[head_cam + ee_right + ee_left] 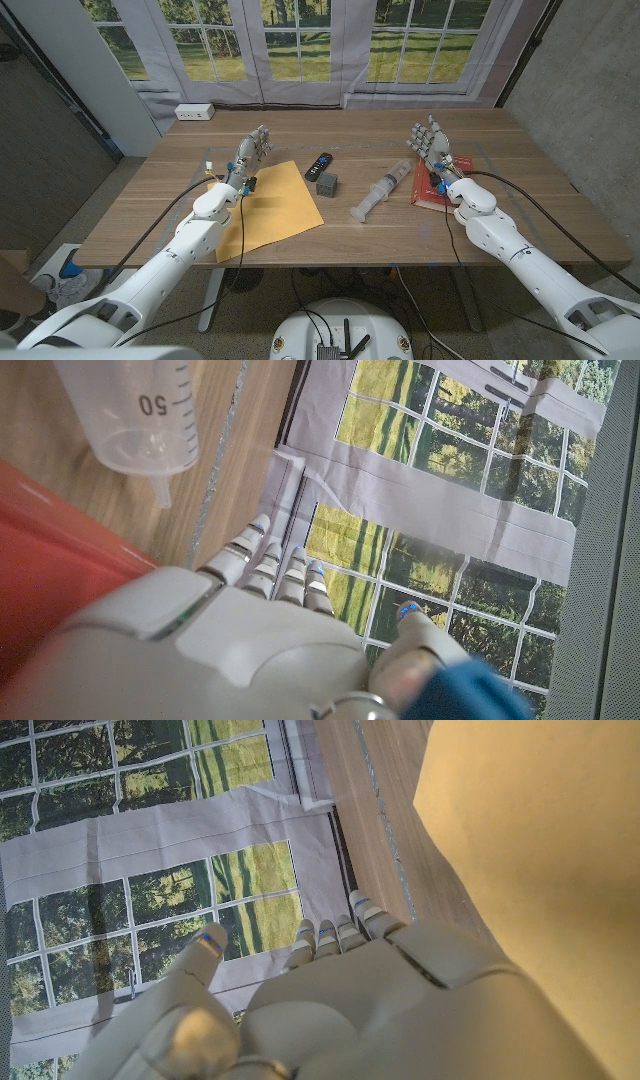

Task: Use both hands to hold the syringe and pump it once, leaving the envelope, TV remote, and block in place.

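Syringe (381, 191) lay untouched mid-table, between the block (327, 183) and the red book (440, 190). Both hands, left (251, 152) and right (430, 142), stood empty with fingers apart. To my eye, the right should have steadied the barrel while the left took the plunger, clear of the TV remote (318, 165) and envelope (272, 207).

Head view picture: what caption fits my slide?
Both robot hands, left and right, wait open beside the syringe lying untouched on the table.

A robotics test room: a wooden worktop (300, 240) stands against a printed backdrop (300, 50) of garden windows, with bare grey walls (580, 70) and a power strip (195, 112) at the worktop's far left corner.
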You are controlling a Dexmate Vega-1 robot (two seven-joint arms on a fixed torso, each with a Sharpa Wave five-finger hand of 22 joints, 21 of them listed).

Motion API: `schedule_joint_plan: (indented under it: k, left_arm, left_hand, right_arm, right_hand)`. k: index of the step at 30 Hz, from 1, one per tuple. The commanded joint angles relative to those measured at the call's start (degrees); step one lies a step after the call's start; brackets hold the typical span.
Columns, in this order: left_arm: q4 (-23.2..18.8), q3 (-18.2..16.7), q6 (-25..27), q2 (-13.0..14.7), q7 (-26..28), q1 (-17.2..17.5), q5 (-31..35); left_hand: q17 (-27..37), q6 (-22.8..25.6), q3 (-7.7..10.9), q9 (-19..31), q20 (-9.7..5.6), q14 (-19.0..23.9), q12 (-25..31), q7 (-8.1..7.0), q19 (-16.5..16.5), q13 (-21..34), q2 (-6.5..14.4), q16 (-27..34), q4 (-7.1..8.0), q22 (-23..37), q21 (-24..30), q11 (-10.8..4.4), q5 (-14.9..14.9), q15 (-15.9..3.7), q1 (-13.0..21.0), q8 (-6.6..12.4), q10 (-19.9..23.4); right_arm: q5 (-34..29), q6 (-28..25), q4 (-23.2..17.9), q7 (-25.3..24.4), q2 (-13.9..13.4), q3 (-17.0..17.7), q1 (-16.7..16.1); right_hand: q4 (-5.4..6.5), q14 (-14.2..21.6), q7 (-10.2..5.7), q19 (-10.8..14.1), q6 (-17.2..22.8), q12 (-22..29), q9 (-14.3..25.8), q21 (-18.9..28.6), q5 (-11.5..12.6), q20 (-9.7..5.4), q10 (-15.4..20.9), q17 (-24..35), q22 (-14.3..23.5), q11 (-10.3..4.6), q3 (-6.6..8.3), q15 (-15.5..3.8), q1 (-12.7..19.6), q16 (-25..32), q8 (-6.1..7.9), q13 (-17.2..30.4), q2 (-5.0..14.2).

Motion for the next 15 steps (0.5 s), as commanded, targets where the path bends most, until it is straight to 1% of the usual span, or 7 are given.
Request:
schedule_joint_plan:
  k: [1,4,9,12,15]
  left_arm:
    - [-0.4,-0.3,-1.8,0.3,0.2,0.4,0.8]
    - [-1.8,-0.4,-1.1,1.1,0.6,0.8,1.2]
    - [-3.4,-0.7,-1.5,1.7,1.9,1.7,2.0]
    - [-5.3,-1.1,-1.1,2.3,3.5,2.9,2.5]
    - [-7.3,-1.4,-0.2,3.0,4.8,3.8,2.7]
  left_hand:
    - [0.3,0.3,0.44,0.2,-0.79,0.1,0.4,0.23,0.6,0.3,3.7,0.3,-0.32,0.2,0.2,-0.08,0.2,0.11,0.4,0.38,0.1]
    - [0.3,0.4,0.46,0.2,-0.79,0.1,0.4,0.18,0.7,0.3,3.7,0.3,-0.55,0.2,0.2,-0.14,0.2,0.08,0.5,0.35,0.2]
    - [0.3,0.5,0.48,0.2,-0.74,0.4,0.5,0.05,0.8,0.3,3.7,0.3,-0.87,0.2,0.1,-0.17,0.2,-0.05,0.6,0.34,0.4]
    - [0.3,0.5,0.48,0.2,-0.73,0.4,0.4,-0.01,0.8,0.3,3.7,0.2,-1.01,0.2,0.0,-0.25,0.2,-0.03,0.6,0.33,0.4]
    - [0.3,0.6,0.48,0.2,-0.73,0.5,0.4,-0.06,0.9,0.3,3.7,0.2,-1.15,0.2,0.0,-0.26,0.2,-0.02,0.7,0.31,0.5]
  right_arm:
    - [-1.1,0.9,-1.4,0.2,-1.1,0.1,-0.4]
    - [-1.8,1.0,-1.5,0.4,-1.5,-0.1,-0.1]
    - [-2.9,2.0,-1.3,1.3,-2.0,-0.5,0.4]
    - [-3.2,2.7,-1.0,2.2,-2.1,-0.6,0.7]
    - [-3.7,2.7,-1.6,2.2,-2.6,-0.7,0.6]
  right_hand:
    - [-0.04,0.5,-0.13,0.4,0.6,0.4,0.2,0.5,0.5,-0.15,0.6,0.1,0.2,0.00,0.49,-1.01,0.3,0.2,0.41,0.2,1.40]
    - [-0.17,0.6,-0.59,0.4,0.6,0.4,0.2,0.5,0.5,-0.22,0.7,0.0,0.2,-0.29,0.62,-1.03,0.5,0.2,0.44,0.2,1.43]
    - [-0.43,0.8,-1.04,0.5,0.8,0.5,0.2,0.6,0.7,-0.27,0.8,-0.3,0.1,-0.38,0.82,-1.18,0.8,0.2,0.53,0.2,1.44]
    - [-0.64,1.1,-1.26,0.7,1.0,0.6,0.2,0.7,0.7,-0.34,1.0,-0.5,0.1,-0.54,0.96,-1.31,1.0,0.3,0.63,0.2,1.41]
    - [-0.83,1.2,-1.41,0.8,1.3,0.7,0.2,0.8,0.8,-0.44,1.3,-0.7,0.1,-0.74,1.09,-1.36,1.2,0.3,0.76,0.2,1.38]
